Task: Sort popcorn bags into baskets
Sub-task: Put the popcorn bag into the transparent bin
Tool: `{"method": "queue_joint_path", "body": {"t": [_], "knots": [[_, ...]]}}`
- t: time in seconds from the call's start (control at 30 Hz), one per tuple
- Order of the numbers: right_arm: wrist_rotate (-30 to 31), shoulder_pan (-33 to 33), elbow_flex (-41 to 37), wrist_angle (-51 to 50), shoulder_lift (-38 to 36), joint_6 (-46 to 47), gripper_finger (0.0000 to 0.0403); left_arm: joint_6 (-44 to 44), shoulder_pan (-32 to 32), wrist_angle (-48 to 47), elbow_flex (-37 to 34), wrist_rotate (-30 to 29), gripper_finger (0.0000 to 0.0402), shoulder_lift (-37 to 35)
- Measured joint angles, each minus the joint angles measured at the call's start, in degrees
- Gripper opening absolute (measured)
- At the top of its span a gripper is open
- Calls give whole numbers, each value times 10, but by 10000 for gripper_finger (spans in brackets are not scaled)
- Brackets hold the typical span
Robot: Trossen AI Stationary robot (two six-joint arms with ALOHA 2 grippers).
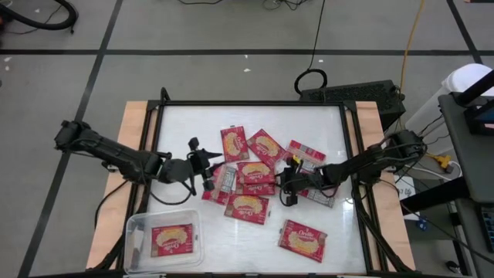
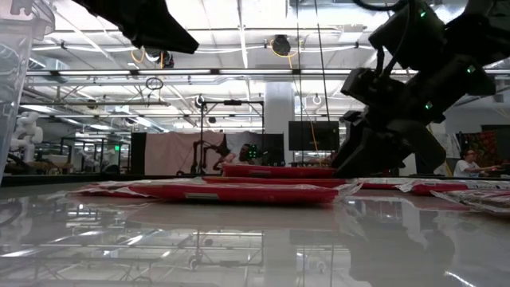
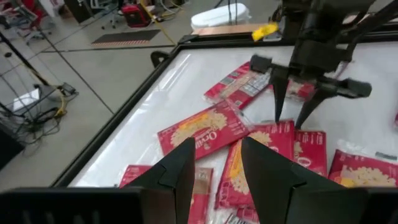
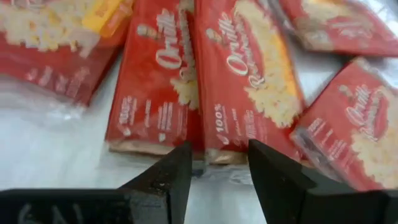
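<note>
Several red popcorn bags (image 1: 256,172) lie flat and overlapping on the middle of the white table, one apart near the front (image 1: 302,238). The clear basket (image 1: 135,232) stands at the front left with one bag (image 1: 171,239) inside. My left gripper (image 1: 208,176) hovers open over the pile's left side, above a bag lying grey side up (image 1: 225,179). My right gripper (image 1: 287,187) is open, low at the pile's right side. In the right wrist view its fingers (image 4: 217,165) stand either side of the ends of two overlapping bags (image 4: 249,68). My right gripper slants down from the table's right toward the short ends of two overlapping bags (image 4: 205,152), which lie flat on the table. Its open fingertips (image 3: 277,118) reach down to the bags, but I cannot tell whether they touch.
A black frame (image 1: 255,103) borders the white tabletop, with wooden strips (image 1: 133,154) along both sides. Bare tabletop lies along the far edge (image 1: 193,123) and at the front between the basket and the lone bag. Cables and equipment stand on the floor beyond the table.
</note>
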Motion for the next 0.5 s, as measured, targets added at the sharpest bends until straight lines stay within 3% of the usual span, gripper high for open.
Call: {"method": "queue_joint_path", "body": {"t": [0.2, 0.43, 0.5], "knots": [[34, -2, 0, 79, 51, -8, 113, 8, 15, 32, 0, 31, 136, 19], [37, -4, 0, 144, 75, -35, 17, 11, 19, 28, 0, 37, 136, 26], [37, -4, 0, 153, 74, -38, 7, 11, 21, 27, 0, 38, 136, 26]]}}
